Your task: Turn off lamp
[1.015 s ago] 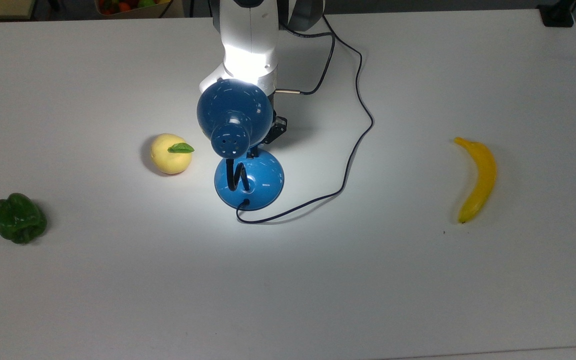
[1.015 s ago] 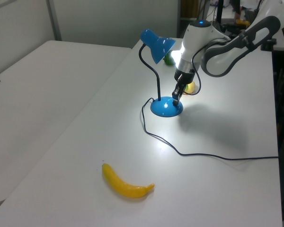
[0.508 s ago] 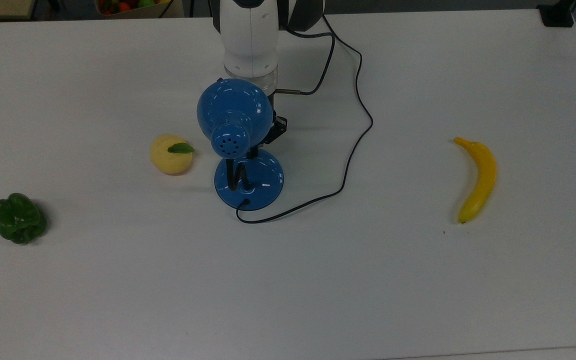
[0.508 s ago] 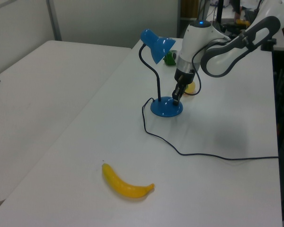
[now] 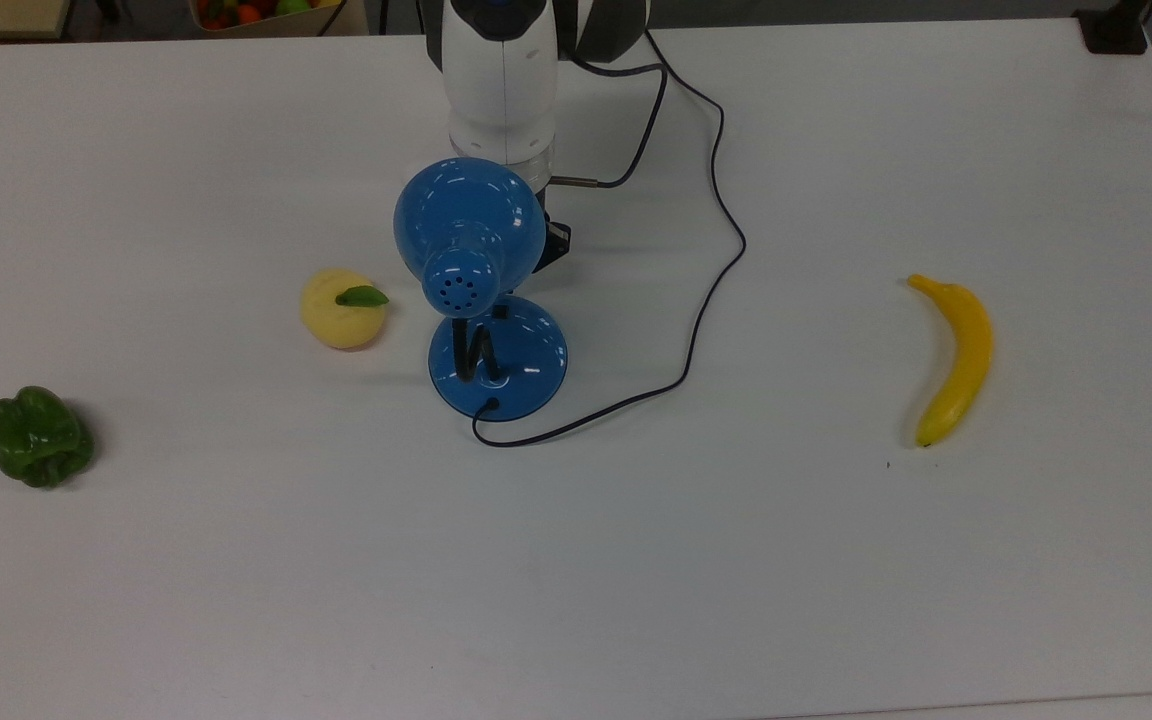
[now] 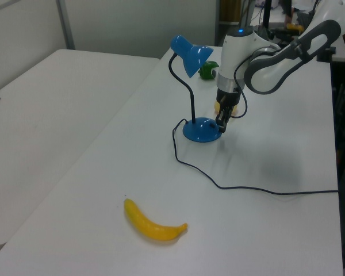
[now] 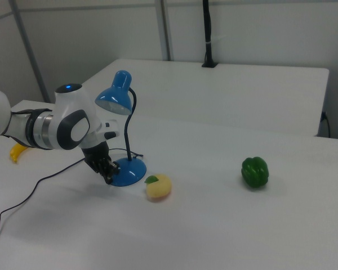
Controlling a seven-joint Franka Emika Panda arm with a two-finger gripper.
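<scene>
The blue lamp stands mid-table, unlit, its dome shade (image 5: 469, 225) over the round base (image 5: 511, 362). A small black switch (image 5: 499, 312) sits on the base's far side in the top view. In the left view the lamp base (image 6: 201, 130) has my gripper (image 6: 221, 125) at its right rim, pointing down, shut and empty. In the right view my gripper (image 7: 107, 175) hangs just left of the lamp base (image 7: 129, 171), under the shade (image 7: 115, 97). The shade hides most of the gripper in the top view.
The lamp's dark cord (image 5: 706, 290) loops right of the base and back past the arm. A yellow fruit with a leaf (image 5: 341, 312) lies close left of the base. A green pepper (image 5: 39, 437) is far left, a banana (image 5: 954, 355) far right.
The lamp's glow on the arm and table has gone out. My gripper has drawn back from the top of the base to its rim on the arm's side.
</scene>
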